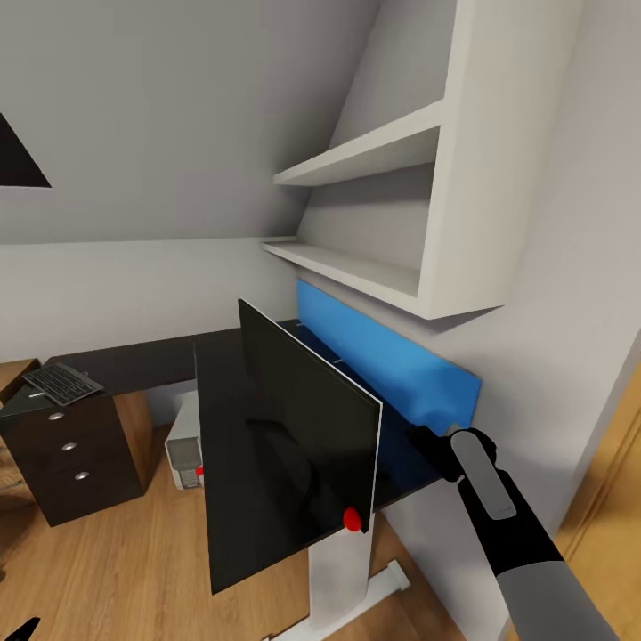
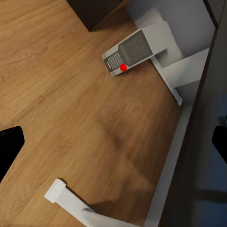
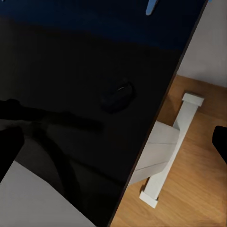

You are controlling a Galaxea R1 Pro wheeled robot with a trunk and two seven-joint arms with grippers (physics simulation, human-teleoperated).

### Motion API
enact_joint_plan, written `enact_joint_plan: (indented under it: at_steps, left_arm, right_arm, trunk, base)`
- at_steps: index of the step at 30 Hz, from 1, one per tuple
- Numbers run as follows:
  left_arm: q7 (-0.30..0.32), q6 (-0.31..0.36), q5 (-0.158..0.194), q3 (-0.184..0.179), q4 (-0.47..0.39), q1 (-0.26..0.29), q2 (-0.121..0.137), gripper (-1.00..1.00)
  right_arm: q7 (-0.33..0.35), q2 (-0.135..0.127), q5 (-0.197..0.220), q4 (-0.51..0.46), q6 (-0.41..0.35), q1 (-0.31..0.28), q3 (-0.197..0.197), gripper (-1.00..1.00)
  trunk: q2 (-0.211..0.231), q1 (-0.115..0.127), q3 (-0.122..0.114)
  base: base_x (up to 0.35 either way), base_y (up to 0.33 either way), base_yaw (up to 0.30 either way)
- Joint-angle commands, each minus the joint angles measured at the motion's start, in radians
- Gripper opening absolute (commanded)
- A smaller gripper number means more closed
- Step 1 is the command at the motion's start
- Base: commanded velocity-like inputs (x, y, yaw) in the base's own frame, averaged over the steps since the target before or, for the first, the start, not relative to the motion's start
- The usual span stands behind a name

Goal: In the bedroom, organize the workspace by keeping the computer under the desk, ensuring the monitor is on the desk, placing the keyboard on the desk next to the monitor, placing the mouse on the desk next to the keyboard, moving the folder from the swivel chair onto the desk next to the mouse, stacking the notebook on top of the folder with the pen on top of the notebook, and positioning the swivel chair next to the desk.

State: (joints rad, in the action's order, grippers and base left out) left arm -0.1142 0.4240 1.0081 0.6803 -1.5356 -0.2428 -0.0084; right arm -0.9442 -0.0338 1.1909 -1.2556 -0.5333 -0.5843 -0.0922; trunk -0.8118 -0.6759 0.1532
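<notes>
The monitor (image 1: 294, 436) stands on the black desk (image 1: 151, 361), its dark screen edged in white with a red dot at a lower corner. Behind its right side, my right gripper (image 1: 425, 440) hovers over the desk top by the blue back panel (image 1: 392, 361). In the right wrist view that gripper (image 3: 116, 139) is open, with the mouse (image 3: 117, 96) lying on the desk (image 3: 71, 56) ahead of it, beside the monitor's thin stand (image 3: 56, 120). The keyboard (image 1: 60, 383) lies on the desk's far left wing. The computer (image 1: 185, 452) (image 2: 130, 51) stands under the desk. My left gripper (image 2: 115, 142) hangs open above the floor.
A dark drawer unit (image 1: 76, 463) stands under the desk's left wing. White wall shelves (image 1: 374, 258) jut out above the blue panel. White desk legs (image 1: 343, 579) (image 2: 165, 75) rest on the wood floor (image 2: 56, 85). A sloped grey ceiling closes in overhead.
</notes>
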Motion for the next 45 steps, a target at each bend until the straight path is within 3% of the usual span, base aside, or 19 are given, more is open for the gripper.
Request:
enact_joint_plan:
  at_steps: [1, 8, 21, 28, 33, 37, 40, 41, 45]
  left_arm:
    - [-0.008, 0.005, 0.011, 0.001, -0.002, 0.0, -0.001, 1.0]
    - [-0.02, -0.007, 0.006, -0.023, 0.01, -0.006, 0.013, 1.0]
    - [-0.027, -0.011, 0.003, -0.031, 0.026, -0.01, 0.017, 1.0]
    - [-0.027, -0.012, 0.003, -0.031, 0.034, -0.013, 0.015, 1.0]
    - [-0.024, -0.013, 0.004, -0.03, 0.049, -0.02, 0.014, 1.0]
    - [-0.018, -0.012, 0.004, -0.028, 0.068, -0.025, 0.013, 1.0]
    - [-0.018, -0.011, 0.004, -0.027, 0.079, -0.026, 0.014, 1.0]
    - [-0.021, -0.01, 0.004, -0.026, 0.083, -0.027, 0.014, 1.0]
    - [-0.024, -0.01, 0.004, -0.026, 0.1, -0.031, 0.015, 1.0]
  right_arm:
    - [-0.007, -0.001, 0.005, -0.001, -0.004, -0.001, -0.002, 1.0]
    - [0.002, -0.03, -0.016, -0.035, -0.024, 0.033, -0.006, 1.0]
    - [0.009, -0.046, -0.022, -0.077, -0.029, 0.043, -0.013, 1.0]
    - [0.113, -0.052, -0.034, -0.076, -0.033, 0.043, -0.018, 1.0]
    - [0.19, -0.052, -0.108, -0.075, -0.039, 0.043, -0.028, 1.0]
    - [0.275, -0.052, -0.166, -0.074, -0.064, 0.043, -0.064, 1.0]
    - [0.345, -0.052, -0.221, -0.074, -0.076, 0.044, -0.091, 1.0]
    - [0.372, -0.052, -0.257, -0.072, -0.08, 0.043, -0.106, 1.0]
    - [0.408, -0.052, -0.34, -0.068, -0.096, 0.043, -0.143, 1.0]
  trunk:
    - [-0.001, 0.0, 0.001]
    - [-0.001, 0.0, 0.001]
    - [-0.001, 0.0, 0.001]
    - [-0.001, 0.0, 0.001]
    - [-0.001, 0.0, 0.001]
    - [-0.001, 0.0, 0.001]
    - [-0.001, 0.0, 0.001]
    - [-0.001, 0.0, 0.001]
    - [-0.001, 0.0, 0.001]
  base:
    - [0.0, 0.0, 0.0]
    - [0.0, 0.0, 0.0]
    - [0.0, -0.104, 0.0]
    - [0.0, -0.286, 0.0]
    - [0.0, -0.238, 0.0]
    - [0.0, -0.089, 0.0]
    - [0.0, -0.028, 0.0]
    - [0.0, -0.014, 0.0]
    - [0.0, -0.008, 0.0]
